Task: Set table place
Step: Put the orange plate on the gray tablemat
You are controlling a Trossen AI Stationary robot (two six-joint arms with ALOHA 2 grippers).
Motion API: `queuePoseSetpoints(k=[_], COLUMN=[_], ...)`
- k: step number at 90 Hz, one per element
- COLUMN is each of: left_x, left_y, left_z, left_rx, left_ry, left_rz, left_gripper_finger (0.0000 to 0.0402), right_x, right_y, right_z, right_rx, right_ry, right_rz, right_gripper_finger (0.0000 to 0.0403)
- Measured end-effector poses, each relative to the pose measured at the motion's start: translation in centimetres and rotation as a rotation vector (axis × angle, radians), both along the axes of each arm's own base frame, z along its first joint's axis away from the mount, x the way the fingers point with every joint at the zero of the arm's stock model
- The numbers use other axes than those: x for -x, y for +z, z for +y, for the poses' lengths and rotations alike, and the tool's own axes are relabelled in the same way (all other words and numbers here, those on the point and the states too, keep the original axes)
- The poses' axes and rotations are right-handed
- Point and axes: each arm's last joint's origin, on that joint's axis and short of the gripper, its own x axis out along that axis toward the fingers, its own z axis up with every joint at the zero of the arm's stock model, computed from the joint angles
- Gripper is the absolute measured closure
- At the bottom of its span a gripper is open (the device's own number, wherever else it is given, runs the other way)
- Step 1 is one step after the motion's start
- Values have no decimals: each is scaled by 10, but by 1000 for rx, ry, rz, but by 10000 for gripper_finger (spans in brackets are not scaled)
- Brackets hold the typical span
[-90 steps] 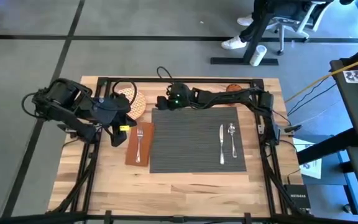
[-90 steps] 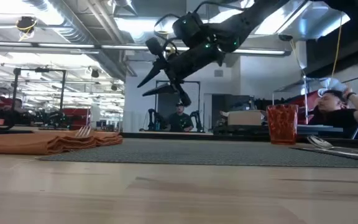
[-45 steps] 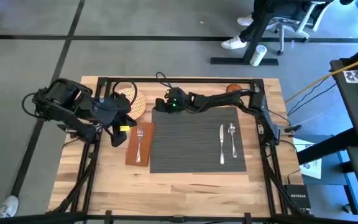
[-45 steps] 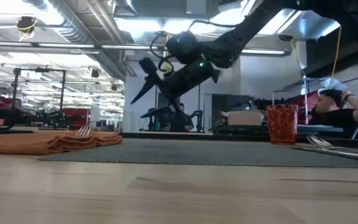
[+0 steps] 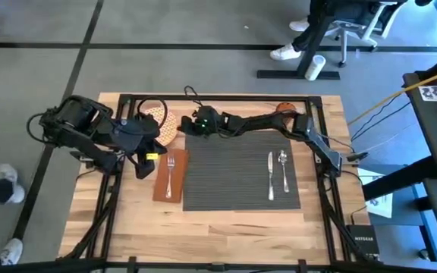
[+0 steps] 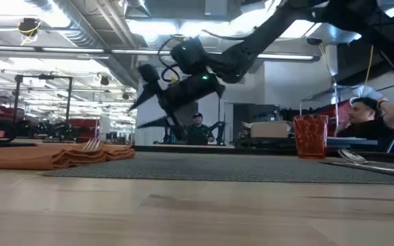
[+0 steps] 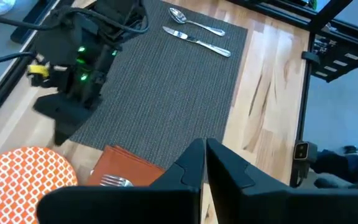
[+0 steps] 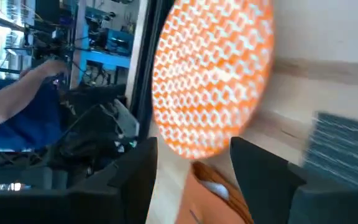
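Note:
The round orange-patterned plate (image 5: 160, 123) lies flat on the table's far left part, beside the dark ribbed placemat (image 5: 241, 171). My right gripper (image 5: 184, 126) hangs open just right of the plate, above the table (image 6: 142, 113); in its wrist view the plate (image 8: 213, 81) fills the space ahead of the fingers. The brown napkin (image 5: 169, 178) lies left of the placemat with the fork (image 5: 171, 173) on it. Knife (image 5: 270, 176) and spoon (image 5: 284, 168) lie on the placemat's right part. The orange cup (image 6: 311, 137) stands at the far edge. My left gripper (image 7: 204, 155) waits shut above the napkin's left side.
Black rails (image 5: 218, 97) run along the table's edges. The right arm (image 5: 264, 121) stretches across the placemat's far edge. Bare wood (image 5: 203, 227) lies near the front edge. People and a chair show beyond the far side.
My right gripper has travelled toward the table's left edge along the placemat's far edge, nearing the plate, and has stayed open. The plate, napkin and cutlery have kept their places.

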Motion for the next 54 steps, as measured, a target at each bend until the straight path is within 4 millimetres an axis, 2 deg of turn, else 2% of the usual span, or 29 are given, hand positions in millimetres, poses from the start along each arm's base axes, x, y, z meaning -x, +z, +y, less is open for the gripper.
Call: queuePoseSetpoints(k=[14, 29, 38, 54], left_x=[0, 0, 0, 0], left_y=[0, 0, 0, 0], left_z=[0, 0, 0, 0], left_rx=[11, 11, 11, 11], left_ry=[-8, -8, -8, -8], left_rz=[3, 3, 3, 3], left_gripper_finger=[402, 402, 402, 402], right_x=[-13, -15, -16, -19], right_y=[-5, -24, -33, -38], right_z=[-4, -4, -4, -6], right_rx=[17, -29, -58, -85], right_ry=[28, 14, -9, -51], right_rz=[87, 143, 144, 105], right_gripper_finger=[210, 210, 210, 210])
